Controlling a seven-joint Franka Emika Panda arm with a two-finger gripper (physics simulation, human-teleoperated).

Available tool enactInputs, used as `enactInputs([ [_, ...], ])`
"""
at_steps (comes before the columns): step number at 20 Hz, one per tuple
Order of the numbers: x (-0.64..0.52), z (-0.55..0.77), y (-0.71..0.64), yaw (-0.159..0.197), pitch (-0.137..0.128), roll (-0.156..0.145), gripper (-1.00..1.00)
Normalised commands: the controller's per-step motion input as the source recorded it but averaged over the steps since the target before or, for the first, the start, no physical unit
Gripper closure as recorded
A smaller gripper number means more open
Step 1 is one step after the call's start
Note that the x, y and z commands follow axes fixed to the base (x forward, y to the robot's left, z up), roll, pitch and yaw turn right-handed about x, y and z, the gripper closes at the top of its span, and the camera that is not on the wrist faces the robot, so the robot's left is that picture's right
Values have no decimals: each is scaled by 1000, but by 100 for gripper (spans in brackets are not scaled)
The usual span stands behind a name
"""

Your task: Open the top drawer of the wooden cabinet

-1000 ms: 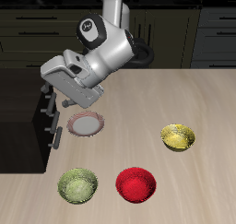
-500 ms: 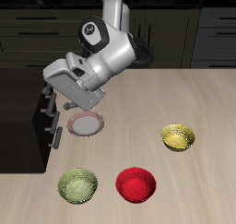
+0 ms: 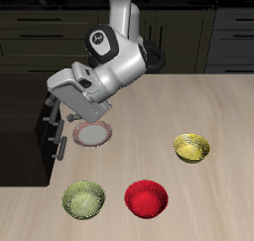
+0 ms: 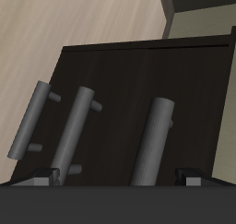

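The wooden cabinet [image 3: 44,138] is a small dark box at the table's edge, its drawer fronts facing the table's middle. In the wrist view its dark front [image 4: 189,89] fills the frame with three silver bar handles. The nearest and largest bar [image 4: 155,140] looks like the top drawer's handle. My gripper [image 3: 65,112] hovers close in front of the cabinet's upper part. In the wrist view the gripper [image 4: 118,179] is open, with its fingertips [image 4: 189,178] wide apart on either side of that bar. It holds nothing.
A pinkish plate [image 3: 92,134] lies right beside the cabinet, under my arm. A yellow bowl [image 3: 191,147], a red bowl [image 3: 147,197] and a green bowl [image 3: 83,198] sit nearer the table's front edge. Long dark kitchen cabinets [image 3: 198,27] stand behind.
My arm and hand have shifted slightly down and away from the table's edge, toward the table's middle. The cabinet and the bowls have not visibly moved.
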Motion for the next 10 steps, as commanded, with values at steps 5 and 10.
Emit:
enactInputs([
  [5,-194,-171,-310,23,27,-81,-100],
  [10,-196,-90,-409,12,18,-59,-100],
])
